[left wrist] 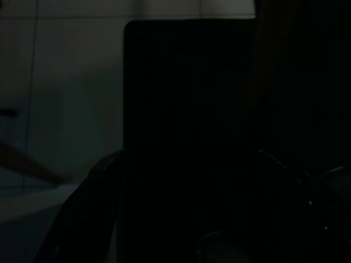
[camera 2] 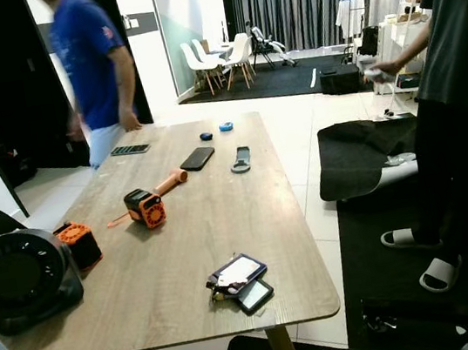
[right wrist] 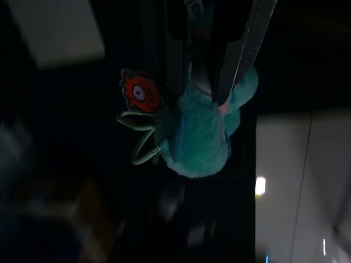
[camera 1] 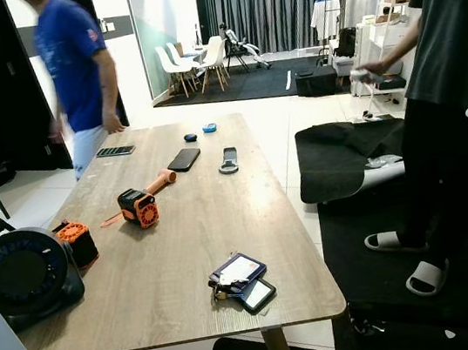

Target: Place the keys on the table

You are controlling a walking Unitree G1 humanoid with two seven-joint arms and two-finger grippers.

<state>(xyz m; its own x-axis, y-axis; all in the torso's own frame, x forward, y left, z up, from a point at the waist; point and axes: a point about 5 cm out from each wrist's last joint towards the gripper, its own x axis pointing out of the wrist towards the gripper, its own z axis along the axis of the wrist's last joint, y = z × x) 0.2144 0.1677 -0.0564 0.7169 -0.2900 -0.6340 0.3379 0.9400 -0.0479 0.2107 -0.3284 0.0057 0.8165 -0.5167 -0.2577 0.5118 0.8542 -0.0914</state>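
Clamping a fuzzy teal keychain [right wrist: 200,137], the right gripper [right wrist: 219,87] hangs off the wooden table's [camera 1: 186,235] bare near edge

text: none legible | card holder [camera 1: 239,270] on desk [camera 1: 168,264]: pale face, print too small to read | dark phone [camera 1: 184,159]: screen blank | orange tool [camera 1: 139,207]: no readable marking | blue shirt [camera 1: 72,58] of person: sleeve patch blurred | orange charm [right wrist: 140,92]: eye design, no lettering
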